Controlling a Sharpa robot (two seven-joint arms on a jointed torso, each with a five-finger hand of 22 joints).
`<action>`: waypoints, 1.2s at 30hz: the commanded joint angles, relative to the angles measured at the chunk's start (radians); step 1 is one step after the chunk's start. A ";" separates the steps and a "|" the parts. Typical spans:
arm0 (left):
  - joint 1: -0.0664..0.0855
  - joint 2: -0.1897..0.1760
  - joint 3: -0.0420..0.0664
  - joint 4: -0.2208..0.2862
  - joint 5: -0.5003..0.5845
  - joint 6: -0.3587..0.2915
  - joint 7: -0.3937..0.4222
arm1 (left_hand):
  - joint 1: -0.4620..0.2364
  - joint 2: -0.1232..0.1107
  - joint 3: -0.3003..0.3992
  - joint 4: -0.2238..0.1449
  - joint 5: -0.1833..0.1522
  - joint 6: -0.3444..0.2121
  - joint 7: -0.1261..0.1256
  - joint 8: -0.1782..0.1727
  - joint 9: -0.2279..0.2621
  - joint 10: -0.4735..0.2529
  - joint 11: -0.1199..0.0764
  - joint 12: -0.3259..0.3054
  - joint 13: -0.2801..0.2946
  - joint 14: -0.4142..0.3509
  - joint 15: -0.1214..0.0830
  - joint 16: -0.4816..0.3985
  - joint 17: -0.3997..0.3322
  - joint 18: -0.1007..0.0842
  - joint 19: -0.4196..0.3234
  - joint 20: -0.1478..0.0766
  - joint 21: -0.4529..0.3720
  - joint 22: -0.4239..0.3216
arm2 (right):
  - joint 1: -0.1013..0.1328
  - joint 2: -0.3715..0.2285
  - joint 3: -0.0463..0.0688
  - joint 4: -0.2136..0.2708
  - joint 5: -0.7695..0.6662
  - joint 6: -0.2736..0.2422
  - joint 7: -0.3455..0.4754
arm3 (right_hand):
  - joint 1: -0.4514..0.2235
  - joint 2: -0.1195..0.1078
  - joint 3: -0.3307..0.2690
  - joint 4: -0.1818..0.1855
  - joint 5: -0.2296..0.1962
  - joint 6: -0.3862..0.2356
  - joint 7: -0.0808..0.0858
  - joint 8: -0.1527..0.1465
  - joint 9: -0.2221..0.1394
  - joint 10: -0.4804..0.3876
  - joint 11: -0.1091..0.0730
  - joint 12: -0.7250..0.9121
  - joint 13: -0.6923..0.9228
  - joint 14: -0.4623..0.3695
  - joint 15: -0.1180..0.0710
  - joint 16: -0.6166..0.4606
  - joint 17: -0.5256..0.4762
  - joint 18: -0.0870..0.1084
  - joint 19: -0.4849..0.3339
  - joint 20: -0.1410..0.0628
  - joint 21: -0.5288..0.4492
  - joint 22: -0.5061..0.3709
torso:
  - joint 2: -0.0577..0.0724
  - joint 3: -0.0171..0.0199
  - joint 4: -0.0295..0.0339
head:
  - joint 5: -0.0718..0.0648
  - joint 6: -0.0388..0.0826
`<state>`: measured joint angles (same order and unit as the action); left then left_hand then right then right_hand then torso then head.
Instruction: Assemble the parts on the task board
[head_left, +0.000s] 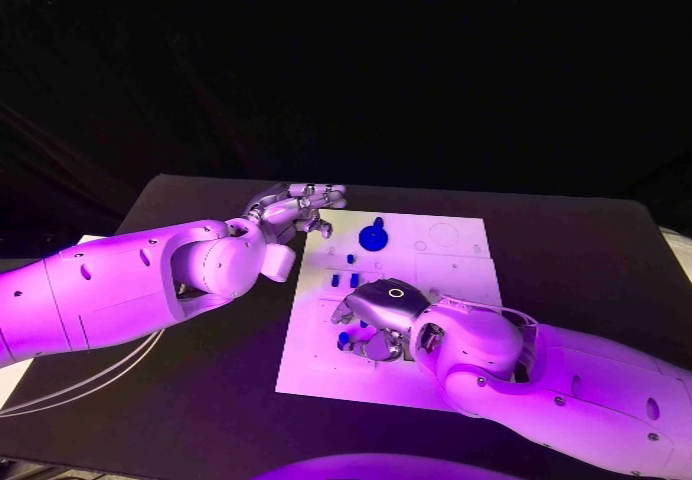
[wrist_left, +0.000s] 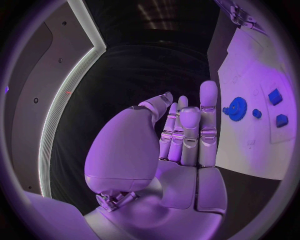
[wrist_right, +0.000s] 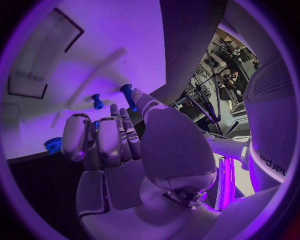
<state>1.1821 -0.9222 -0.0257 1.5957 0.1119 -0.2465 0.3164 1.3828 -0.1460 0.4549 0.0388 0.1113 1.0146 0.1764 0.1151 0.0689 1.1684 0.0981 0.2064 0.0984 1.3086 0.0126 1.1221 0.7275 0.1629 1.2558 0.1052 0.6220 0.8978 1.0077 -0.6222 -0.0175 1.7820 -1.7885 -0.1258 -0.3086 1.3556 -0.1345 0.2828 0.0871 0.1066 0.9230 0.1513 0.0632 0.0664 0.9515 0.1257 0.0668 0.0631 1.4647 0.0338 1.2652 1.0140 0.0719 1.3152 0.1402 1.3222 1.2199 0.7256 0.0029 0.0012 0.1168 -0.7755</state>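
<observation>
Parts, small and blue, sit scattered on the white task board (head_left: 454, 262) in the middle of the black table (head_left: 577, 240). Biggest of them is the gear (head_left: 374, 238), a flat round toothed disc lying face up near the board's far left corner, with a short stub poking off its far edge toward the back of the table. My left wrist view catches the same gear (wrist_left: 237, 108), teeth plain to see, just beyond my fingertips but not touching them.

My left hand (head_left: 293, 211) hovers at the board's far left edge, fingers (wrist_left: 208, 107) straight, close together and holding nothing. The gear lies just beside them, to their right in the head view, clear of contact.

Two short pegs (head_left: 343, 281) stand near the board's left edge, about halfway back, side by side, long axes upright as far as I can tell. One more small piece (head_left: 349, 259) lies between them and the gear.

My right hand (head_left: 378, 318) is down over the near half of the board, back of the hand up. From the right wrist view, a slim blue peg (wrist_right: 129, 96) sticks out past my thumb, its long axis running away from the palm. My right fingers (wrist_right: 100, 140) are curled in, but I cannot tell whether they actually grip that peg or it merely stands beyond them. Another little peg (wrist_right: 97, 101) stands on the board beside it.
</observation>
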 joint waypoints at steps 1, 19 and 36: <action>0.000 0.000 0.000 0.001 0.003 0.020 0.002 | -0.001 0.007 -0.005 0.001 0.002 -0.007 0.002 0.002 -0.001 -0.009 -0.001 0.005 0.001 -0.007 -0.001 -0.001 -0.001 0.012 -0.005 0.004 -0.005 -0.001 | -0.002 -0.019 0.001 0.020 -0.008 -0.086 0.017 | 0.006 -0.012 -0.036 0.004 0.002 -0.018 -0.002 -0.002 -0.001 -0.018 0.004 0.008 0.002 0.006 0.006 -0.006 -0.007 0.019 -0.007 0.002 -0.007 -0.008 | 0.000 0.0006 -0.0006 | -0.004 0.003; 0.000 -0.012 -0.001 0.002 0.003 0.020 0.003 | 0.001 0.009 -0.007 -0.002 0.002 -0.009 0.003 0.003 -0.001 -0.012 -0.001 0.010 0.002 -0.009 -0.001 -0.001 -0.005 0.013 -0.005 0.005 -0.009 -0.004 | 0.063 -0.433 0.043 0.237 0.422 -0.221 -0.021 | 0.005 0.034 -0.181 0.078 0.098 0.095 -0.020 0.040 0.017 0.424 -0.084 0.277 0.111 0.041 -0.062 0.068 0.101 -0.014 0.100 -0.052 0.094 0.127 | -0.007 -0.0020 -0.0217 | -0.066 0.026; -0.004 -0.008 -0.003 -0.004 0.003 0.025 0.004 | 0.001 0.009 -0.007 -0.002 0.002 -0.009 0.003 0.003 -0.001 -0.012 -0.001 0.010 0.002 -0.009 -0.001 -0.001 -0.005 0.013 -0.005 0.005 -0.009 -0.004 | 0.006 -0.553 0.023 0.274 0.238 -0.143 -0.317 | -0.106 0.075 -0.402 0.205 0.179 0.118 -0.045 0.108 0.051 0.436 -0.101 1.037 1.022 0.062 -0.079 0.185 0.292 -0.044 0.178 -0.073 0.183 0.253 | -0.014 -0.0027 -0.0413 | -0.098 0.028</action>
<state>1.1791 -0.9318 -0.0293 1.5921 0.1119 -0.2426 0.3145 1.3827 -0.1460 0.4521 0.0359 0.1113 1.0109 0.1799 0.1150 0.0689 1.1613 0.0979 0.2130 0.0993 1.3085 0.0125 1.1221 0.7239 0.1627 1.2558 0.1052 0.6157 0.8950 1.0160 -1.1779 0.0059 2.0557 -1.4803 -0.3056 -0.5410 1.2551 -0.0577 -0.1150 0.2916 0.2846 1.0449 0.1091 0.1698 0.1166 1.3897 0.0234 1.0998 1.0792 1.4648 -0.0487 1.4448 1.3058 0.0453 1.4628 0.0610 1.4995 1.3080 0.7124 0.0002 -0.0390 0.0200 -0.7469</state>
